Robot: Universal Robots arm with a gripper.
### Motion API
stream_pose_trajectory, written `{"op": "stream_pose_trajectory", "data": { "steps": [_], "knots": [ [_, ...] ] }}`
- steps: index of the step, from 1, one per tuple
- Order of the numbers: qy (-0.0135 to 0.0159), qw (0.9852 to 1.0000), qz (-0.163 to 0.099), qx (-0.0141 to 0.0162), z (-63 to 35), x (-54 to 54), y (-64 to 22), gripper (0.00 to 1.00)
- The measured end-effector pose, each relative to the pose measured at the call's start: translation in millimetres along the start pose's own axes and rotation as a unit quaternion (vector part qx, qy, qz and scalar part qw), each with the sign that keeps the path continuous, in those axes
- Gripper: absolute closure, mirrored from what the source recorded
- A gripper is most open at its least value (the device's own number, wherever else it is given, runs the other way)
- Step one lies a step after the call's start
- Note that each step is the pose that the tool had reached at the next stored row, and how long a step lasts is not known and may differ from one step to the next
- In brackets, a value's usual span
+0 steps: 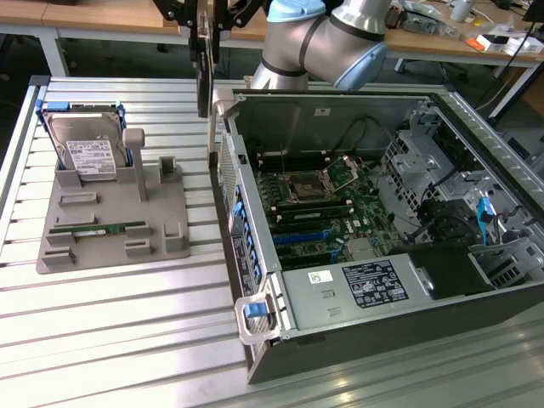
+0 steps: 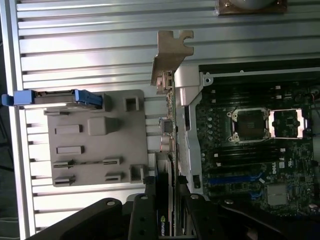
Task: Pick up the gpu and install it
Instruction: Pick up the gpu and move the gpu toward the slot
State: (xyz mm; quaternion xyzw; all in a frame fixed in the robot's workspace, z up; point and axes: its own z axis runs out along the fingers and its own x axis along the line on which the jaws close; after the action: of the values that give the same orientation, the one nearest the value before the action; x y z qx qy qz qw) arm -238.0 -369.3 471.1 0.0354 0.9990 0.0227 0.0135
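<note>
Exterior view: we see the gripper (image 1: 208, 19) clamped on the gpu (image 1: 204, 76), which hangs edge-down over the open computer case's (image 1: 255, 280) side wall. Wrist view: its metal bracket (image 2: 172, 52) sits beside the motherboard (image 2: 250, 150). We judge this the carry stage; seating demands square alignment with the blue expansion slots (image 2: 226, 178).

This is a robotics lab or workshop set up for computer assembly. A ribbed aluminium tabletop (image 1: 127, 331) carries an opened computer case (image 1: 399, 338) with its motherboard (image 1: 323, 204) bare, and a grey moulded fixture (image 1: 157, 212) holding spare parts. An industrial robot arm (image 1: 340, 42) leans in, its gripper (image 1: 206, 27) clamped on a gpu (image 1: 204, 81). Behind stand wooden workbenches (image 1: 102, 15) littered with cables and small electronics (image 1: 497, 38).
</note>
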Motion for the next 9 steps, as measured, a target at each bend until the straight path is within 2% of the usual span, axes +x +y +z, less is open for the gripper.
{"op": "stream_pose_trajectory", "data": {
  "steps": [9],
  "knots": [
    [0.0, 1.0, 0.0, 0.0002, 0.3, -12.4, 0.9, 0.73]
  ]
}}
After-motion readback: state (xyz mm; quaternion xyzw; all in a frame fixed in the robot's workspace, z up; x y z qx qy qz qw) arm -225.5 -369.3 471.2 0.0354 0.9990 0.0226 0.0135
